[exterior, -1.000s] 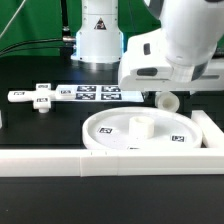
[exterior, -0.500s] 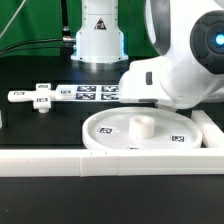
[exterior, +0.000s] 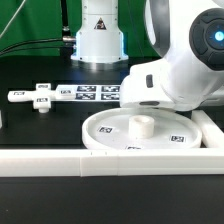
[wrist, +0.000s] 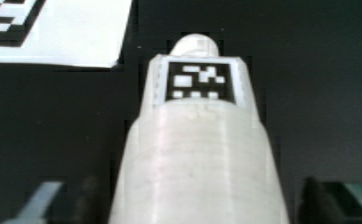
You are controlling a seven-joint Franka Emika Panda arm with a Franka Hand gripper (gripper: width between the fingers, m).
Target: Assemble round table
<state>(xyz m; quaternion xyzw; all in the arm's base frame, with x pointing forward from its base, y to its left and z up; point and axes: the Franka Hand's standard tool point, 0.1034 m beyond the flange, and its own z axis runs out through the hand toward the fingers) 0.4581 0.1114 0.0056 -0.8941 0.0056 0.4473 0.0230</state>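
The round disc [exterior: 120, 138] lies flat in the exterior view, inside the corner of the border bars, with a short stub [exterior: 143, 125] at its middle. The cross-shaped base [exterior: 40, 97] lies at the exterior view's left. The cylinder leg [wrist: 199, 120] lies on the black table, its tag facing the wrist camera. My gripper [wrist: 192, 205] is open and straddles the leg's near end, with dark gaps between the leg and both fingers [wrist: 45, 200]. In the exterior view the arm's wrist [exterior: 175, 75] hides the leg and the fingers.
The marker board [exterior: 95, 93] lies behind the disc, and its corner shows in the wrist view [wrist: 53, 30]. A long white border bar [exterior: 100, 160] runs along the front and another [exterior: 212, 128] along the exterior view's right. The robot's base [exterior: 97, 35] stands at the back.
The arm has turned and come down over the leg, which showed behind the disc a second ago and is now covered. In the last half second almost nothing has moved.
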